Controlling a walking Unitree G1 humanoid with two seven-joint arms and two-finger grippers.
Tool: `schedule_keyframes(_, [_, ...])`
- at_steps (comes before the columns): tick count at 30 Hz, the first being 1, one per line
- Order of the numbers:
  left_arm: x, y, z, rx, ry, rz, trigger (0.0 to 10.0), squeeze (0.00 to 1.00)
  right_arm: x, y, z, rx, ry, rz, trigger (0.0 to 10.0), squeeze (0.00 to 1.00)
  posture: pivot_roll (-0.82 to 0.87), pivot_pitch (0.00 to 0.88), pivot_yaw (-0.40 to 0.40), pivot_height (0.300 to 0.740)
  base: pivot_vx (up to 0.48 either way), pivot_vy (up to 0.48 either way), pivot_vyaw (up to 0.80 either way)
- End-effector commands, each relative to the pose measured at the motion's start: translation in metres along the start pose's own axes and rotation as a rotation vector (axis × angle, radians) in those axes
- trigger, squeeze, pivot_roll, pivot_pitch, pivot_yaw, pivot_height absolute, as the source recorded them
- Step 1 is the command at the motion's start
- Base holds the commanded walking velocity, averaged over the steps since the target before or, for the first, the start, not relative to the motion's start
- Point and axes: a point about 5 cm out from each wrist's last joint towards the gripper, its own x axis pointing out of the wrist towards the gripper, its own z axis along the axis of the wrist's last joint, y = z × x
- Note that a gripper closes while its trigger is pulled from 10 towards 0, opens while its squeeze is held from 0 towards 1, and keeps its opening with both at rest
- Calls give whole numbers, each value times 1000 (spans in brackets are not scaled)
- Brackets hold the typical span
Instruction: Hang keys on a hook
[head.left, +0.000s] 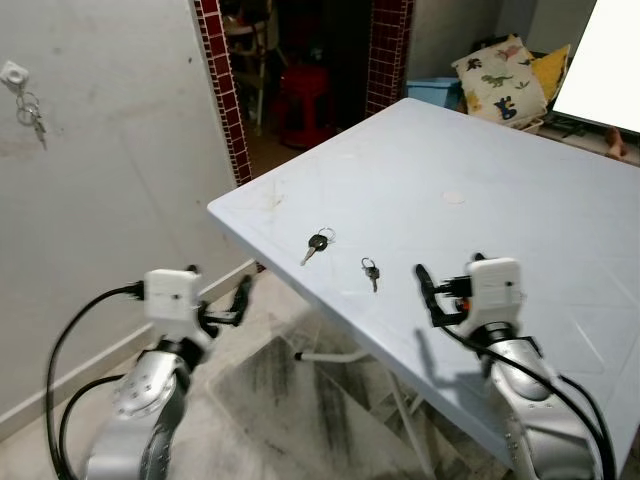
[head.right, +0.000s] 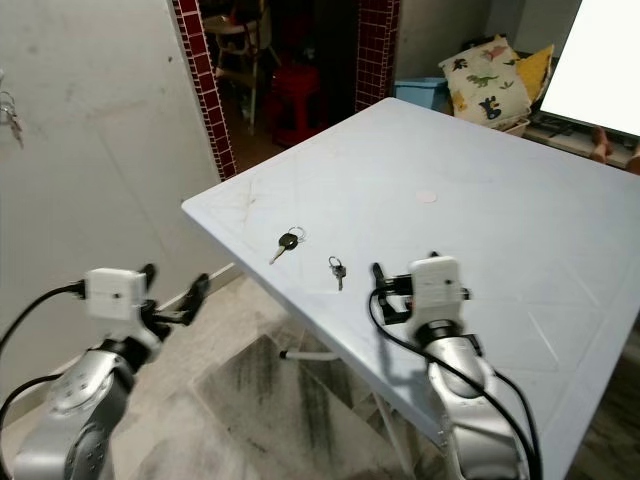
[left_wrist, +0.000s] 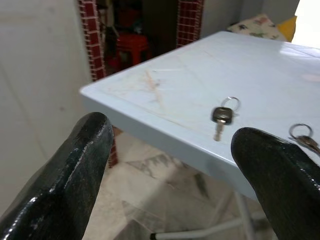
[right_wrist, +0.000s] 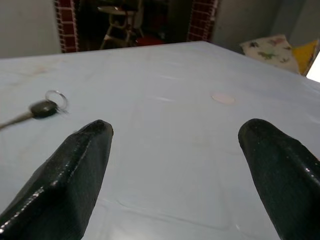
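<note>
2 keys lie untouched on the table: a black-headed key and a small key bunch beside it. Right gripper hovers near, fingers apart; left gripper likewise, off the table edge. Pickup pending; the wall hook already carries keys.

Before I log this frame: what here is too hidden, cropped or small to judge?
- White wall hook with a key bunch: too small in the left eye view to count keys; cropped at the edge in the right eye view.
- Small silver key bunch on the pale blue table: key count unclear; cut off by the left wrist view's edge.
- Dark doorway room: contents mostly lost in shadow.
</note>
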Motion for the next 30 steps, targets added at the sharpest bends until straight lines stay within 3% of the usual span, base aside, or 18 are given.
schedule_keyframes(1, [-2, 7, 1, 14, 2, 32, 10000, 0, 2, 6, 7, 7, -27, 27, 10000, 0, 78, 0, 47, 740, 0, 0, 0])
schedule_keyframes(8, [1, 11, -2, 21, 9, 64, 10000, 0, 7, 6, 3, 65, 28, 23, 10000, 0, 71, 0, 39, 740, 0, 0, 0])
schedule_keyframes(30, [13, 10, -9, 10, -5, 102, 10000, 0, 16, 0, 10, 9, 25, 75, 10000, 0, 41, 0, 2, 740, 0, 0, 0])
